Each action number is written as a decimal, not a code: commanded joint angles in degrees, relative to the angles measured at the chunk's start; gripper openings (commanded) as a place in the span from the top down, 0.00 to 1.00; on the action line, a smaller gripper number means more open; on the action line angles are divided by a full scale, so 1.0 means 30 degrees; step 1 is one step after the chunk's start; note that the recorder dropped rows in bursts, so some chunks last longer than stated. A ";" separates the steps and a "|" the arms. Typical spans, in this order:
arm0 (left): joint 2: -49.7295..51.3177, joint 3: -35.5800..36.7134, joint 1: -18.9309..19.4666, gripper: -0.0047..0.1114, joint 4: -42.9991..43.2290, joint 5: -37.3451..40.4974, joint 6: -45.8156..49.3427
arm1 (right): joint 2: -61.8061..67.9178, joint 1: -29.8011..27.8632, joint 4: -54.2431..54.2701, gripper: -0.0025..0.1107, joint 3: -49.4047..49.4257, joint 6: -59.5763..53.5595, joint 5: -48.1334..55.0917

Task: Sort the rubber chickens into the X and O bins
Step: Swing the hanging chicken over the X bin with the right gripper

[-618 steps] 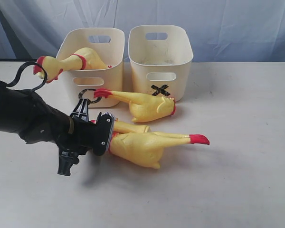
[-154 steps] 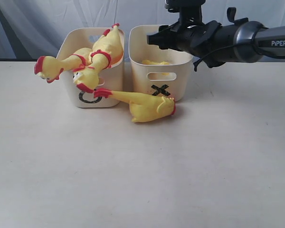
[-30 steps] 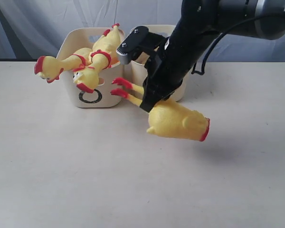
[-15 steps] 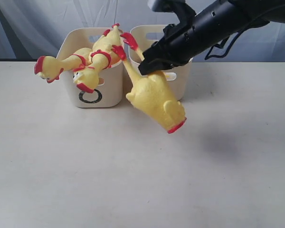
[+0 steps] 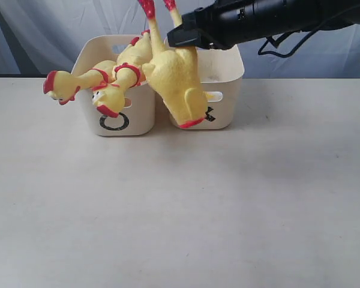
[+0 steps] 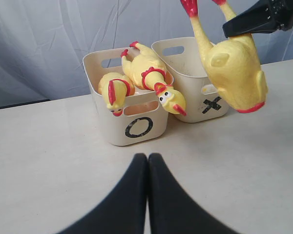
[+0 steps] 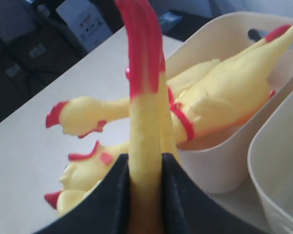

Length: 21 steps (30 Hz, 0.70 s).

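Observation:
My right gripper (image 5: 183, 37) (image 7: 144, 163) is shut on one leg of a short rubber chicken piece (image 5: 177, 84) (image 6: 232, 63). The piece hangs feet-up in the air, in front of the gap between the bins, and covers part of the X mark (image 5: 210, 114). The X bin (image 5: 228, 72) (image 6: 185, 73) stands on the right and the O bin (image 5: 138, 111) (image 6: 112, 131) on the left. Two long rubber chickens (image 5: 117, 75) (image 6: 146, 73) (image 7: 224, 92) lie in the O bin with their heads over its rim. My left gripper (image 6: 147, 157) is shut and empty, high over the table in front of the O bin.
The pale table (image 5: 180, 210) stretches out in front of the bins. A grey-blue cloth backdrop (image 5: 48, 30) hangs behind them. The right arm (image 5: 270, 18) reaches in from the upper right, above the X bin.
The right gripper has lifted the chicken piece from low over the table up and back to the bins' rims, and the piece has swung feet-up. The left gripper has moved up and away.

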 commanded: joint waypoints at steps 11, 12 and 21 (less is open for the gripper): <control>-0.0108 0.0068 0.0093 0.96 0.0120 -0.0069 -0.0030 | -0.0147 -0.0155 0.8290 0.99 0.0703 -0.8178 -0.5858; -0.0108 0.0068 0.0093 0.96 0.0120 -0.0069 -0.0030 | -0.0147 -0.0155 0.8601 0.99 0.0847 -0.9051 -0.5912; -0.0108 0.0068 0.0093 0.96 0.0120 -0.0069 -0.0030 | 0.0449 -0.0275 0.8601 0.99 0.0937 -1.0793 -0.6759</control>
